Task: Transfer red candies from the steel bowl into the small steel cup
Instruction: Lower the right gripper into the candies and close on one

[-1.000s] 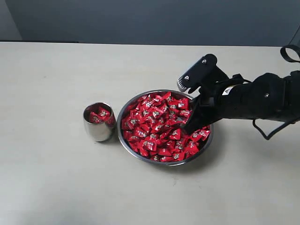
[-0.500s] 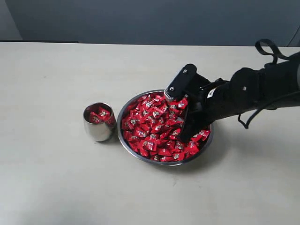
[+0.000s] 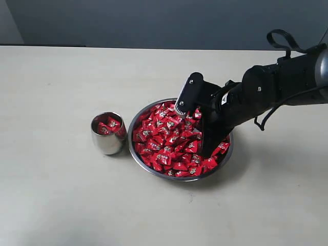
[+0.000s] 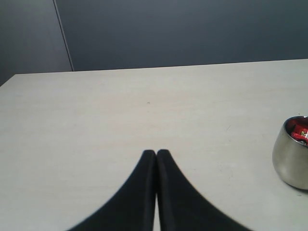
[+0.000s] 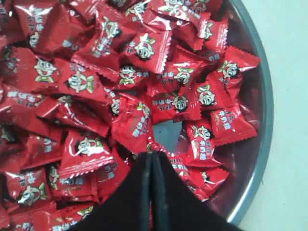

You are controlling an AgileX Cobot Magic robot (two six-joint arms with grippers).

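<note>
The steel bowl (image 3: 177, 179) sits right of the table's middle, heaped with red candies (image 3: 164, 138). Just left of it stands the small steel cup (image 3: 107, 142), with a few red candies (image 3: 108, 125) inside. My right gripper (image 3: 204, 151) reaches down toward the right part of the bowl. In the right wrist view it (image 5: 151, 155) is shut, its tips above the candies beside a bare patch of the bowl's bottom. My left gripper (image 4: 156, 152) is shut and empty over bare table, with the cup (image 4: 291, 161) off to its side.
The bowl's rim (image 5: 262, 120) runs close beside my right gripper's fingers. The pale table (image 3: 61, 195) spreads wide around cup and bowl. A dark wall (image 3: 154, 20) stands behind the table's far edge.
My right arm has turned a little, keeping the shut gripper over the right part of the bowl. Cup and bowl have not moved.
</note>
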